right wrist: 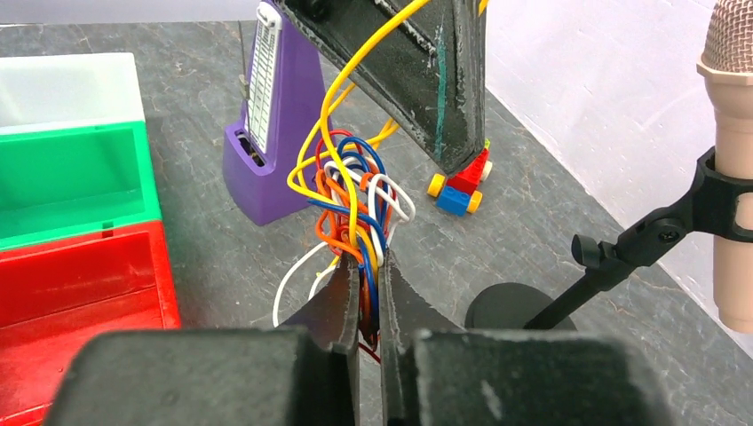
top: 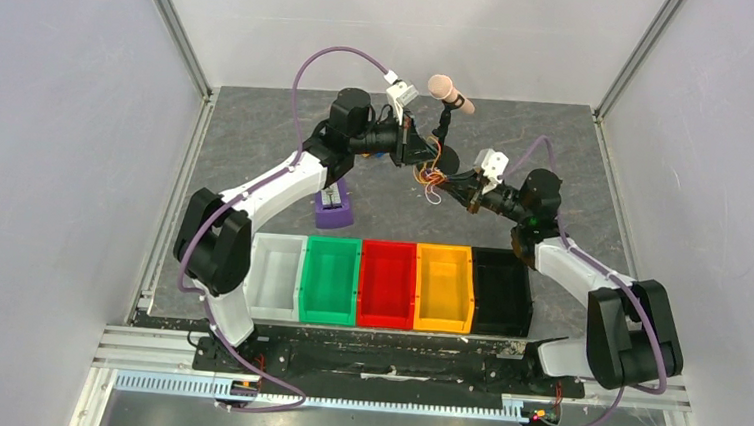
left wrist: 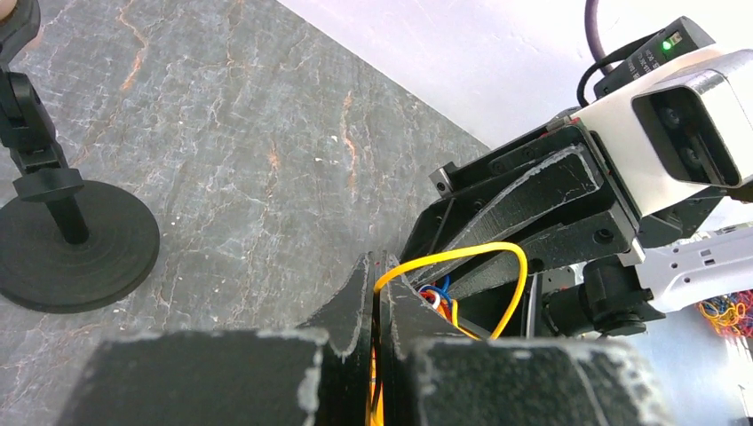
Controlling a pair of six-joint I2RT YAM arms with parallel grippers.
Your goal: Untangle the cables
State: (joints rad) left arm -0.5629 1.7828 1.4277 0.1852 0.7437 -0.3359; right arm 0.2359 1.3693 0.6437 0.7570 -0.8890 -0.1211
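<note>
The tangle of thin, thread-like cables [top: 432,181] in yellow, orange, red, dark blue and white hangs in the air, strung between the two pincers above the grey stone-patterned tabletop [top: 258,135]. From above it's only a small orange-looking knot.

The right wrist camera opens it up. The loops bunch just above the right pincer [right wrist: 373,288], whose black fingers are pressed together on blue, red and orange strands, with a white loop drooping at their left side. One yellow wire climbs away to the left pincer [top: 423,160], which shows here only as a black blade overhead.

The left wrist view settles it: that pincer's fingers are squeezed on the yellow wire. It arcs out to the opposing pincer right in front.

Beyond the right pincer's tips, a purple pyramid-shaped metronome [right wrist: 266,133] stands to the left. A small red, blue and yellow brick toy car [right wrist: 460,185] sits to the right. Further right is a beige-headed microphone [right wrist: 733,160] on a black stand with a round base [right wrist: 497,306].

Only the top view shows the whole row of plastic bins behind both pincers, toward the arm bases: white bin [top: 273,276], green bin [top: 329,280], red bin [top: 388,284], orange bin [top: 445,288], black bin [top: 501,294].
</note>
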